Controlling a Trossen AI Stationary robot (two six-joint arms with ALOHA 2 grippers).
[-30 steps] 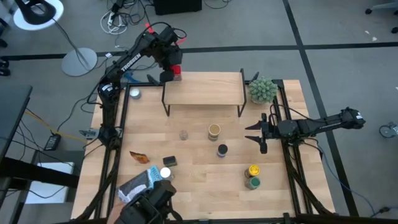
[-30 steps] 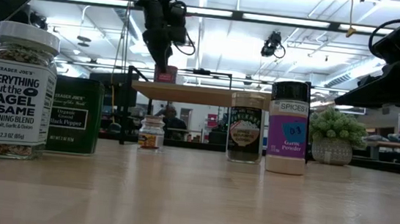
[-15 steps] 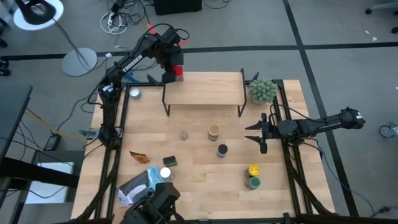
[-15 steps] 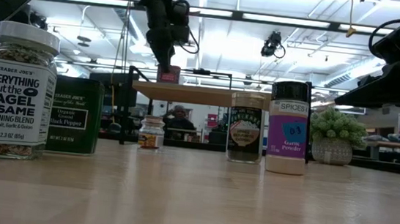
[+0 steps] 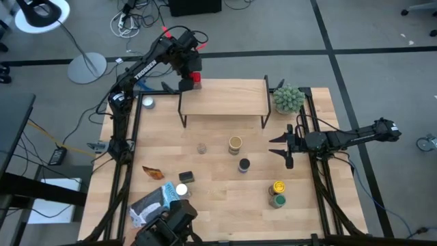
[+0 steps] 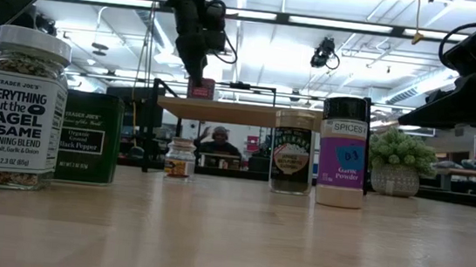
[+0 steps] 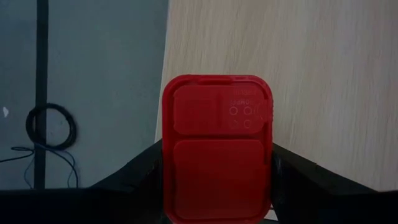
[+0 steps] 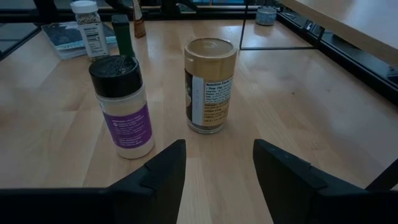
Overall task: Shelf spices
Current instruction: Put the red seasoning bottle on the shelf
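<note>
Your left hand (image 5: pixel 190 80) is clamped on a red tin (image 7: pixel 216 163), a rounded rectangular box with a flat plastic flip lid, held at the far left corner of the shelf (image 5: pixel 222 100), a pale wood board on thin black legs. Your right hand (image 5: pixel 281 148) waits over the right side of the table (image 5: pixel 212 198), fingers apart and holding nothing. Before it stand a tan cylindrical jar (image 8: pixel 210 86) and a white shaker (image 8: pixel 123 106) with a purple label and black cap. Nearer the front you see a clear glass jar (image 6: pixel 18 109) of seed blend, its contents visible through the wall, beside a dark green tin (image 6: pixel 89 138)
</note>
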